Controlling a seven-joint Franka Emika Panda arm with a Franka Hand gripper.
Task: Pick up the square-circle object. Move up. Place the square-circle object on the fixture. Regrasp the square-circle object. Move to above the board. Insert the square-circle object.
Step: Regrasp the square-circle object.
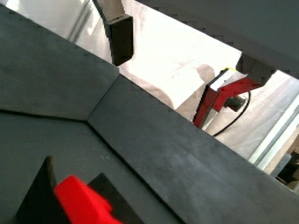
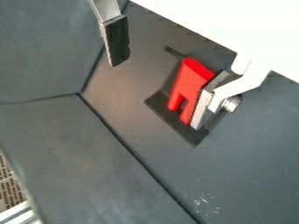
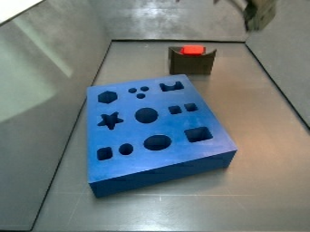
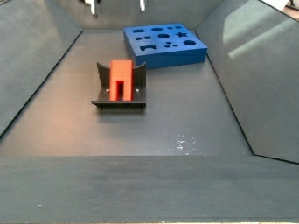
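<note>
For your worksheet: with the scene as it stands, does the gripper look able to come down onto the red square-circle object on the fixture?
Probably yes. The gripper hangs open high above the square-circle object, which rests in the fixture with nothing over it. The board lies apart, off to one side.

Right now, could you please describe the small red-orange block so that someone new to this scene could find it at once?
Start from the large blue slab with shaped holes, the board. Beside it, apart from it, stands the small dark fixture, and the red-orange block, the square-circle object, rests on it. It is the only bright red piece on the grey floor; the open gripper hangs above it, not touching.
</note>
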